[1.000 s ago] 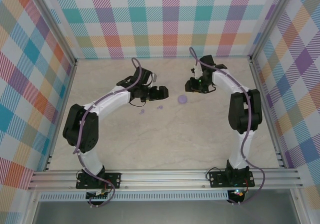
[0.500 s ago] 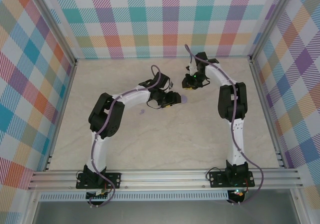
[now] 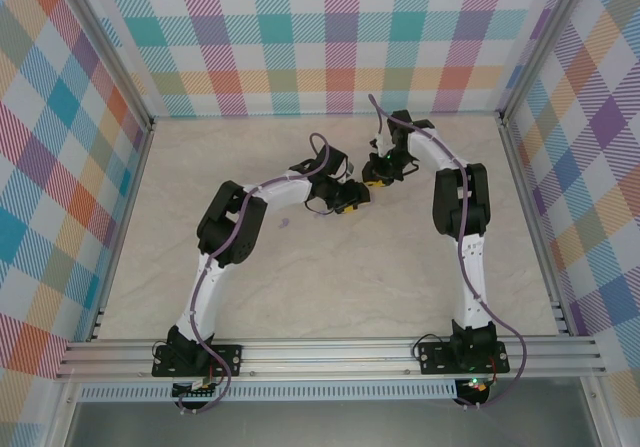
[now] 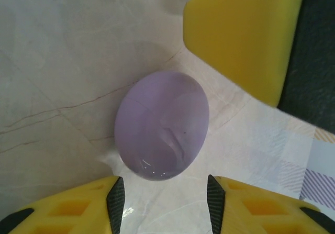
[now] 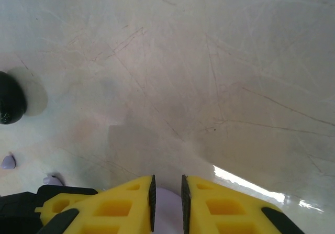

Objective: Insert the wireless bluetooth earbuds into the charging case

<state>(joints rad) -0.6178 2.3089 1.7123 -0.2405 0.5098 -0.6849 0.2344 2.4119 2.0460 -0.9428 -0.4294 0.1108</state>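
Left pincer (image 4: 165, 197) stands part open just left of the closed lilac case (image 4: 162, 124), right pincer (image 5: 167, 184) is nearly shut over it, and a lilac earbud (image 5: 6, 162) lies loose nearby, so nothing looks inserted yet.

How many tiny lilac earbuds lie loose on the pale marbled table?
2. In the right wrist view, the first tiny lilac earbud lies at the left edge; the second tiny lilac earbud lies to its right, slightly lower. Others may be hidden.

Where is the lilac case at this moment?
In the left wrist view the lilac case sits on the table just beyond the fingertips of the left gripper, with the right gripper close at its far side.
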